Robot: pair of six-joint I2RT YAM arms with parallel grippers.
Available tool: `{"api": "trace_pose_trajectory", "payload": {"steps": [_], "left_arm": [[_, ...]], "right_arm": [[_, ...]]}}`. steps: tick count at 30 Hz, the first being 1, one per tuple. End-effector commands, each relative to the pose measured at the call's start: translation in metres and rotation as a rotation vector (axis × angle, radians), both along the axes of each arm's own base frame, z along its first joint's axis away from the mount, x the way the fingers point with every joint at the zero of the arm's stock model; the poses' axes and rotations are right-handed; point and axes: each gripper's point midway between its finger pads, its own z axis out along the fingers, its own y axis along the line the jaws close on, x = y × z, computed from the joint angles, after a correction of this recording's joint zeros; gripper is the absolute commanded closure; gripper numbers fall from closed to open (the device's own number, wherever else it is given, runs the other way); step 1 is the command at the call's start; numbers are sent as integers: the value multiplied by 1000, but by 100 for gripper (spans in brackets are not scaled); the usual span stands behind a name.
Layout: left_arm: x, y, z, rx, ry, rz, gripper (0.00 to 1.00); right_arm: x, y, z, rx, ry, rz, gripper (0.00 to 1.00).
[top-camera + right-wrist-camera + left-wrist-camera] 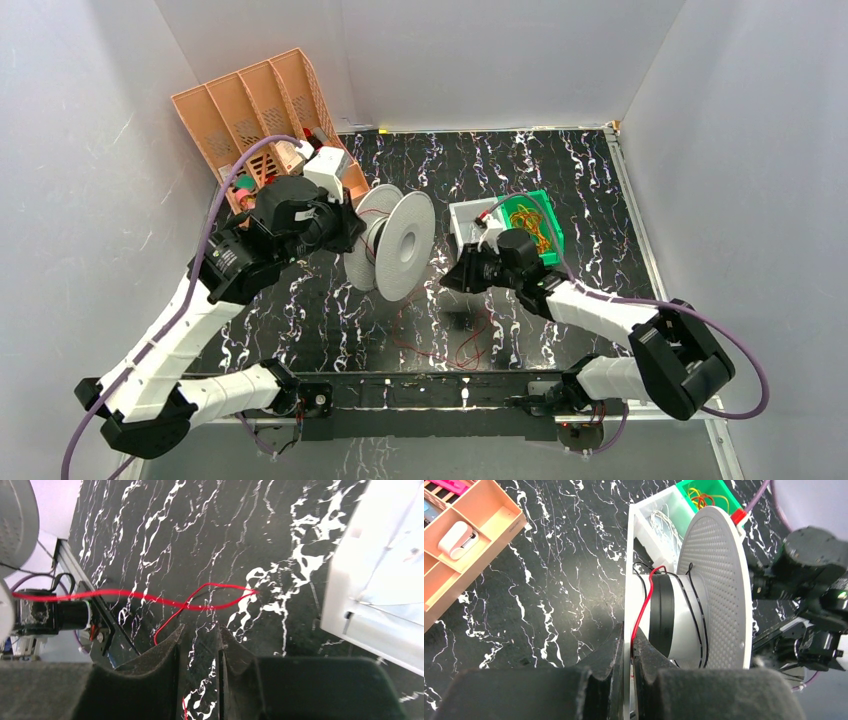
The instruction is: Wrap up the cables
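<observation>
The left gripper met a grey spool mid-table. Thin red cables lay looped by the near edge.

The tabletop is a black slab veined white like polished marble, smooth with a soft sheen, and the thin red wire has a slick, glossy plastic skin. The round grey plastic spool is matt, its flanges stippled with fine dots around a smoother, shinier black-banded core, while the peach plastic organiser has matt walls patterned with a fine lattice. The small green bin and the white bin look like smooth hard plastic, and the fingers of the right gripper are matt black, faintly grainy.
</observation>
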Motion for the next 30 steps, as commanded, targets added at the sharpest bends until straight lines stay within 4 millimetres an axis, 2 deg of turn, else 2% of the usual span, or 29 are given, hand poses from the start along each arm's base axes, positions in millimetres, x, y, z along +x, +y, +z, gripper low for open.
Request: {"api": "trace_pose_trajectory", "payload": {"steps": [1, 6, 12, 16, 21, 24, 27, 30], "left_arm": [[4, 3, 55, -170, -114, 63, 100], [2, 0, 63, -206, -116, 57, 100], [1, 4, 73, -220, -134, 68, 100], [2, 12, 82, -220, -159, 102, 100], [5, 27, 89, -221, -196, 173, 100], [5, 29, 93, -234, -211, 180, 100], [5, 29, 98, -241, -226, 173, 100], [4, 29, 104, -252, -240, 173, 100]], "right_arm": [[-5, 25, 23, 115, -95, 73, 65], [-5, 35, 27, 143, -143, 64, 55], [6, 32, 40, 142, -222, 15, 49], [10, 22, 49, 92, -281, -10, 47], [11, 6, 75, 78, -369, -52, 41], [14, -5, 88, 76, -423, -103, 36], [23, -15, 92, 65, -459, -172, 29], [29, -10, 90, 65, -464, -172, 27]]}}
